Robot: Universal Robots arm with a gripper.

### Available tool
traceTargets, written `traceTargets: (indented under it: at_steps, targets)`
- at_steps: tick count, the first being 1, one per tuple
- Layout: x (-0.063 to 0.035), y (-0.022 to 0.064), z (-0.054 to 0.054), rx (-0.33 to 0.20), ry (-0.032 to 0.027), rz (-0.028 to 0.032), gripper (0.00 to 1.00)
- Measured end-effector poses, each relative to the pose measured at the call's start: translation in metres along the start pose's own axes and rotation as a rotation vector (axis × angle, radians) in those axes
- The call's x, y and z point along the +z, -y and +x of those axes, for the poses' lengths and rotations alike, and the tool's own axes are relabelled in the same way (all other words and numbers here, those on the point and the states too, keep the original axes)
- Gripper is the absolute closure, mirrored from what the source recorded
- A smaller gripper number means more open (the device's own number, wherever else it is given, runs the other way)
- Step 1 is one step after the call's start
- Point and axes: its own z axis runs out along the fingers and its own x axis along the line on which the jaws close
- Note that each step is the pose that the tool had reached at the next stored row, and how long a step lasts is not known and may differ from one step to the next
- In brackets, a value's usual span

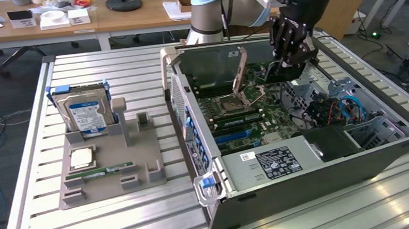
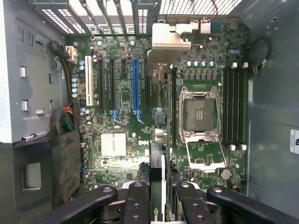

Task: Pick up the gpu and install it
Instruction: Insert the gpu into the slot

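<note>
The claw (image 1: pixel 288 61) is closed on the gpu (image 1: pixel 285 73). It holds the card by its upper edge inside the open computer case (image 1: pixel 301 186). The case lies on its side on the slatted metal surface (image 1: pixel 111 221), with the motherboard (image 2: pixel 124 100) facing up.

In the exterior view, the gpu hangs edge-down over the far end of the motherboard, at the exterior view's right of the raised CPU socket (image 1: pixel 231 105) frame.

In the wrist view, the two black fingers (image 2: pixel 138 200) clamp the card from both sides. The card appears edge-on between them and runs parallel to the expansion slots. Its edge lines up between the blue expansion slot (image 2: pixel 135 84) and the CPU socket. The blue slot is empty, so the gpu is not seated in it. The memory slots (image 2: pixel 233 105) sit on the far side of the socket from the card.

A grey fixture tray (image 1: pixel 139 155) stands on the surface at the exterior view's left, well apart from the case. It carries:
- a blue-labelled hard drive (image 1: pixel 83 114), standing upright;
- a CPU chip (image 1: pixel 81 158), lying flat;
- a green RAM stick (image 1: pixel 100 171), lying just beside the chip.
</note>
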Motion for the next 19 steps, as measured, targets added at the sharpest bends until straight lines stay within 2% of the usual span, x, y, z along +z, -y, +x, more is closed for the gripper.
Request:
traceTargets:
  at_steps: [5, 11, 19]
  targets:
    - [0.0003, -0.0034, 0.000, 0.000, -0.0001, 0.0000, 0.74]
    - [0.0014, -0.0130, 0.000, 0.000, 0.0000, 0.0007, 0.74]
    - [0.0017, -0.0149, 0.001, 0.000, 0.0000, 0.0007, 0.74]
